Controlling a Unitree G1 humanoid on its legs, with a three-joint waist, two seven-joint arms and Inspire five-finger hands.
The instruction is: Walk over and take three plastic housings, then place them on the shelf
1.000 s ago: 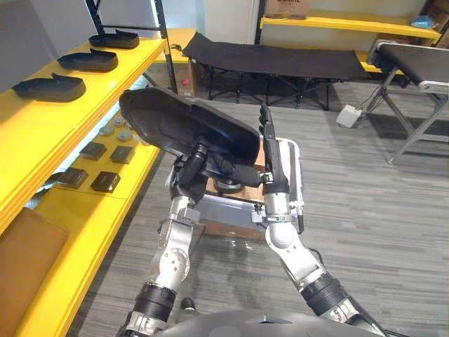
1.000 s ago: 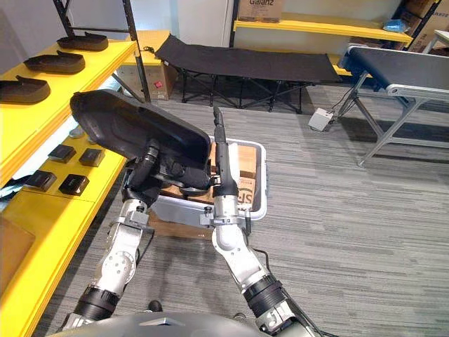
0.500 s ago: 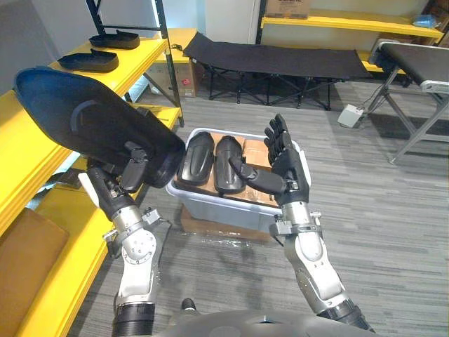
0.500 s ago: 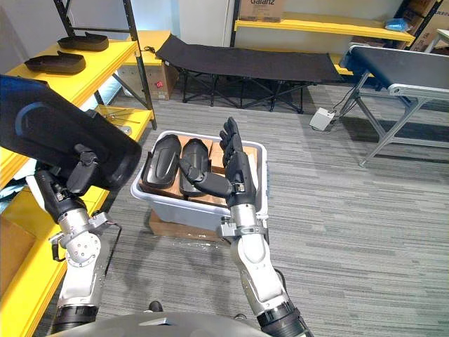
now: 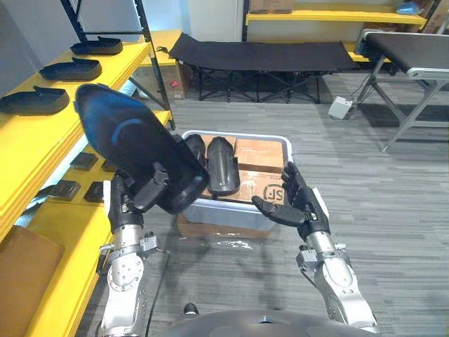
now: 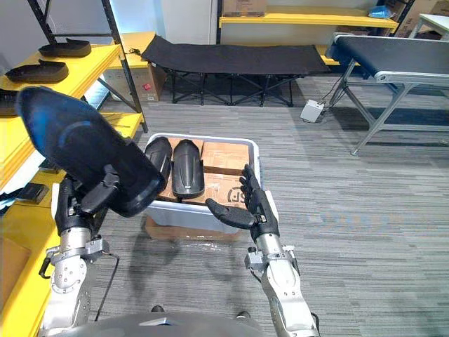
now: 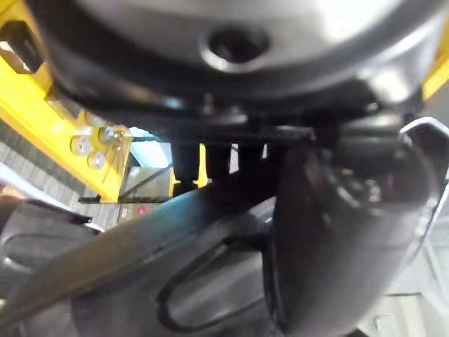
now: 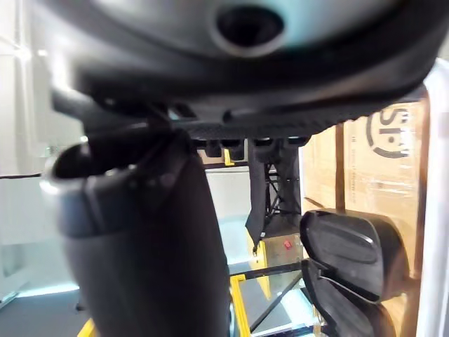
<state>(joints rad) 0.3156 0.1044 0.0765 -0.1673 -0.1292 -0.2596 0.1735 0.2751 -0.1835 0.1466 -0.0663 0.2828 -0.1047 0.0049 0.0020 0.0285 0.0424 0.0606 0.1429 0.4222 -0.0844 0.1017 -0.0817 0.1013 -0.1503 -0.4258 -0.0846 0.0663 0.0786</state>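
My left hand [image 5: 137,201] is shut on a large black plastic housing [image 5: 137,153], held tilted with its rounded end up, between the yellow shelf [image 5: 24,144] and the grey bin [image 5: 236,135]. The left wrist view shows the housing [image 7: 140,281] under the thumb [image 7: 344,232]. Two more black housings [image 5: 219,165] lie flat in the bin's left half. My right hand [image 5: 300,207] is open with nothing in it, at the bin's front right corner. Three housings [image 5: 34,102] lie in a row on the shelf's top level.
Cardboard boxes [image 5: 259,156] fill the bin's right half, and the bin rests on another box [image 5: 210,230]. Small black parts [image 5: 64,188] lie on the lower shelf level. A black cot [image 5: 259,55] and a conveyor table [image 5: 407,56] stand behind on grey floor.
The right hand has let go of the housing and dropped to the bin's front edge. The left hand alone has carried the housing out to the left, then lowered it slightly. The camera shifted.
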